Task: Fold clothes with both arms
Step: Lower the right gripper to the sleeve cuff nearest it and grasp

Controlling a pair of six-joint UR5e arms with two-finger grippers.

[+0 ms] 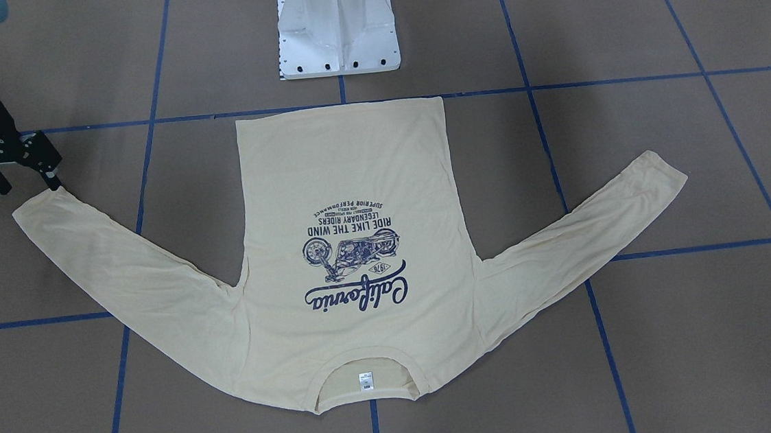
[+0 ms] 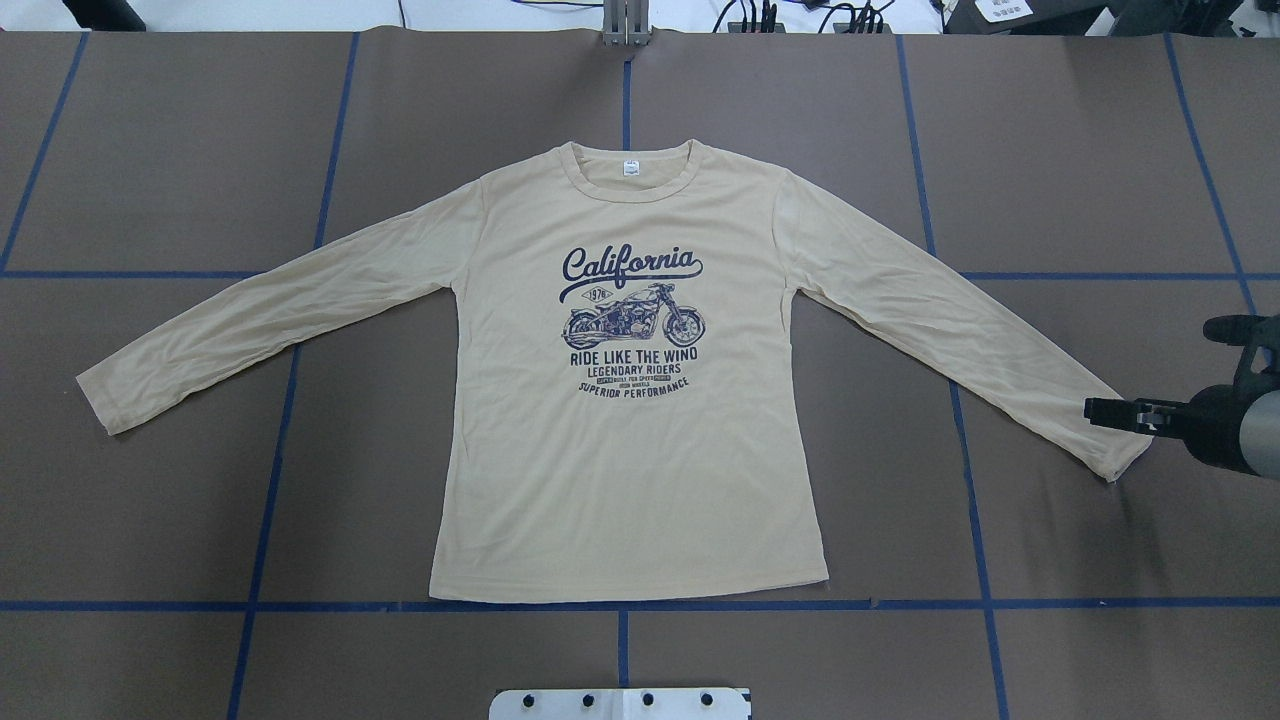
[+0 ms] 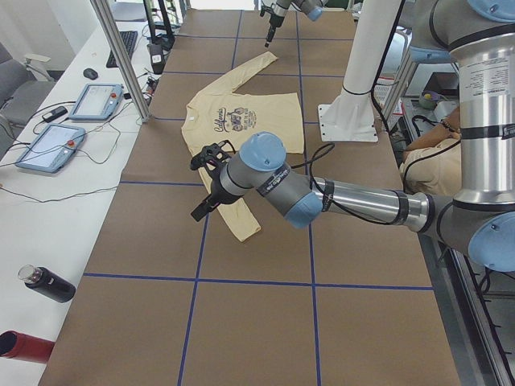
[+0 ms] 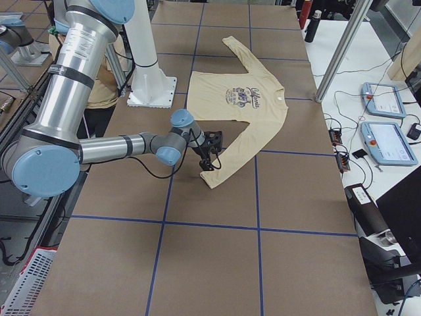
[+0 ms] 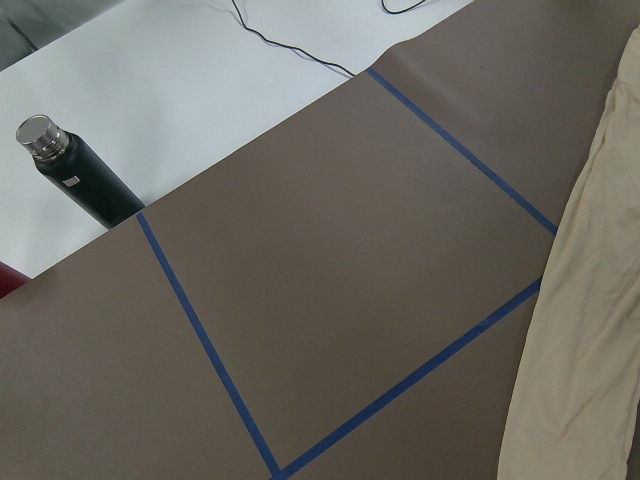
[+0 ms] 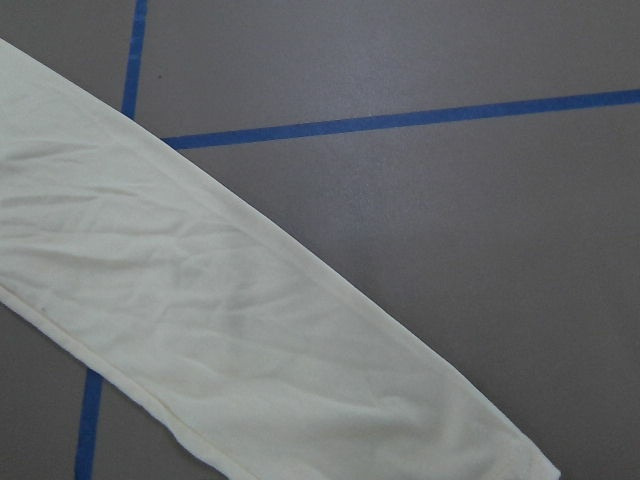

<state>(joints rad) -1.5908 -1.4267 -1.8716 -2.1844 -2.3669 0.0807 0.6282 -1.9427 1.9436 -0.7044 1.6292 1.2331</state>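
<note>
The pale cream-yellow long-sleeved knit T-shirt (image 2: pixel 640 480) is lying flat, print up, on the brown blue-taped tabletop (image 2: pixel 200 150), nothing folded yet, while the black right tool (image 1: pixel 26 181) is hovering, fingers spread, at one cuff; the left tool (image 3: pixel 201 205) is open, raised high over the table.

- The T-shirt (image 2: pixel 640 480) is pale cream-yellow, plain on both sleeves.
- Its chest print (image 2: pixel 632 325) is navy: script "California", a motorcycle, block lettering beneath.
- Its neck label (image 2: pixel 631 167) is white.
- The counter (image 2: pixel 200 150) is brown, gridded with blue tape lines (image 2: pixel 130 274).
- My right arm (image 4: pixel 112 150) is grey with light blue joint caps; its fingers (image 1: pixel 50 173) are black.
- The pedestal (image 1: pixel 337 34) is white.
- The bottle (image 5: pixel 85 185) at left is black, silver-capped.
</note>
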